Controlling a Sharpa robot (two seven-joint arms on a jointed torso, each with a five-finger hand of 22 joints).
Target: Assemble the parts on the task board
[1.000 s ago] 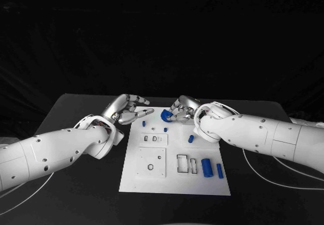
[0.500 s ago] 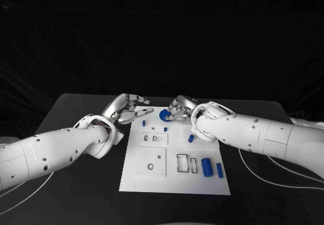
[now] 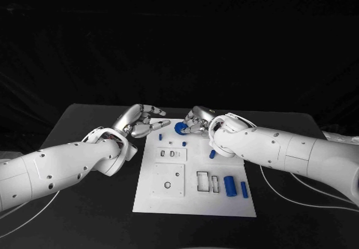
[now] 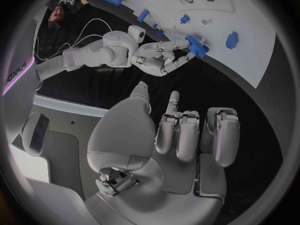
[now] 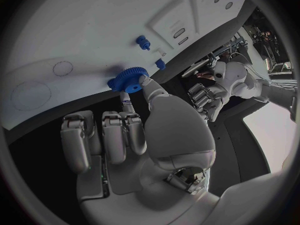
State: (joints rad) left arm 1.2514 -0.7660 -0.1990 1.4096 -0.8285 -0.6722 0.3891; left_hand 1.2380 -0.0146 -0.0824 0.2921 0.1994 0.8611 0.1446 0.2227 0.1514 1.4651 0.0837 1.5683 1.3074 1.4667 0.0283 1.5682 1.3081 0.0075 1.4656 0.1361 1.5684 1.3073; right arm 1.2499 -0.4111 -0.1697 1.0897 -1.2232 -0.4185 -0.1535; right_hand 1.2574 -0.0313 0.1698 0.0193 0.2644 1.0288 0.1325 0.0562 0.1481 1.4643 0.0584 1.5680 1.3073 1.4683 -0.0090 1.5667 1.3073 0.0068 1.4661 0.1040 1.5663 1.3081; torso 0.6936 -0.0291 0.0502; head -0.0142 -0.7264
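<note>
Dim scene, dark backdrop, fisheye-bent edges

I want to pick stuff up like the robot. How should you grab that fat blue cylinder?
Probably by the cylinder's long round sides, from above: it lies flat on the board, with gaps on both sides for fingers. The peg sits close beside it.

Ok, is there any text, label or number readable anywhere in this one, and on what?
"sharpa": vertical lettering on the white panel at the rim of the left wrist view, bent, so read with some doubt.
task board: recess outlines, but no lettering I can read.
blue gear held by the right hand: no legible marking.
</note>
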